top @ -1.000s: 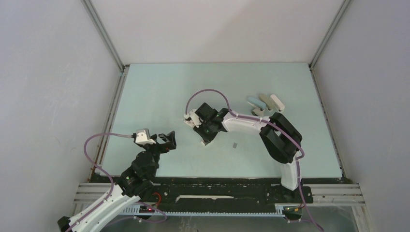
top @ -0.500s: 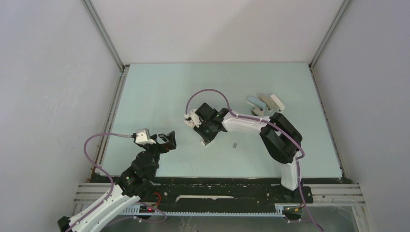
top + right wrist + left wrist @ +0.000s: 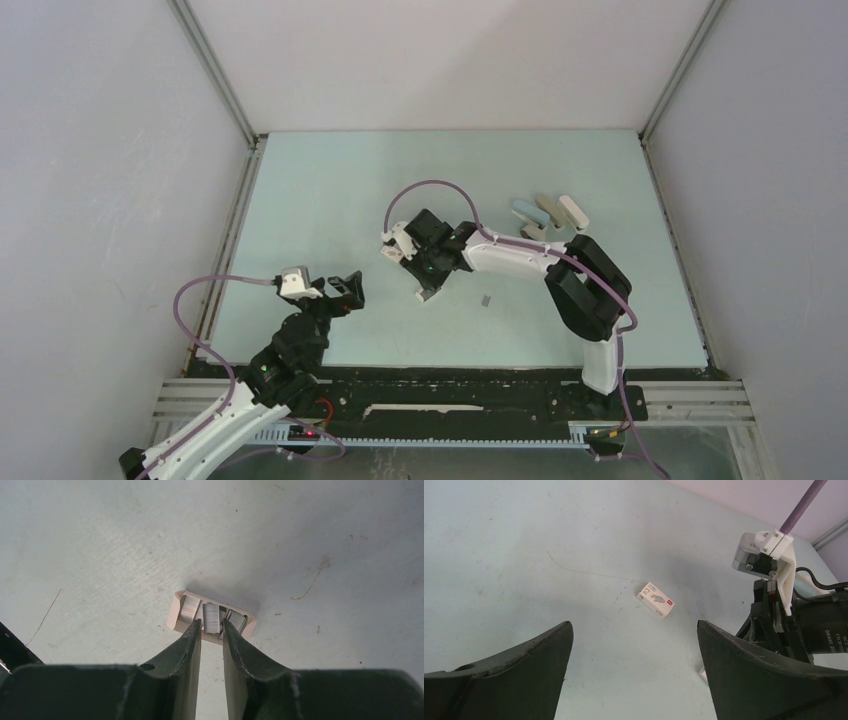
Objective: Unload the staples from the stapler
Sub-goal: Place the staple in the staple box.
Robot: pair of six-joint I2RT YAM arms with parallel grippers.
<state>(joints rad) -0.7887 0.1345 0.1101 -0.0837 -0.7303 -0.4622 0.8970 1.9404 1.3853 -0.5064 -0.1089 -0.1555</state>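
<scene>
Stapler (image 3: 524,210): pale blue, lying at 2 o'clock of table (image 3: 320,180), untouched. Right hand (image 3: 212,623): mid-table, nearly closed, having just let go of strip of staples (image 3: 212,612) inside small open box (image 3: 175,612). Left hand (image 3: 634,627): 8 o'clock, spread wide, empty. White labelled box (image 3: 655,600): lying apart.
</scene>
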